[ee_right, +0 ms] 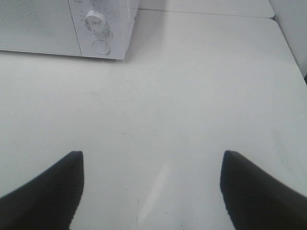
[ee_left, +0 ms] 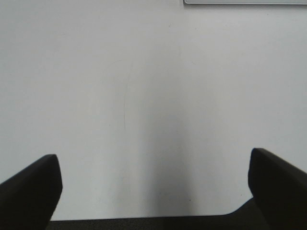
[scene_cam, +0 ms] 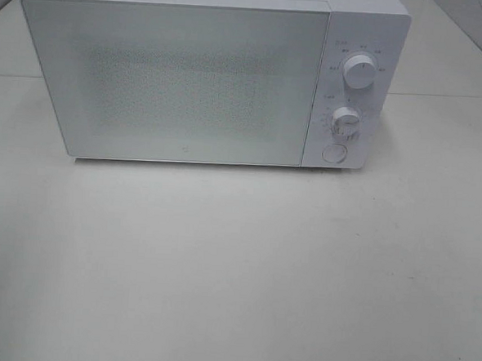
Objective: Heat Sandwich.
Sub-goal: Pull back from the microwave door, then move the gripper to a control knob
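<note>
A white microwave stands at the back of the white table with its door shut; two dials and a round button sit on its right panel. The sandwich is out of view in all three frames. My left gripper is open over bare table, with a thin edge of the microwave ahead of it. My right gripper is also open with nothing between its fingers, and the microwave's control corner lies ahead of it. Neither arm shows in the high view.
The table's right edge runs close to a pale wall. A seam crosses the table behind the microwave's right side.
</note>
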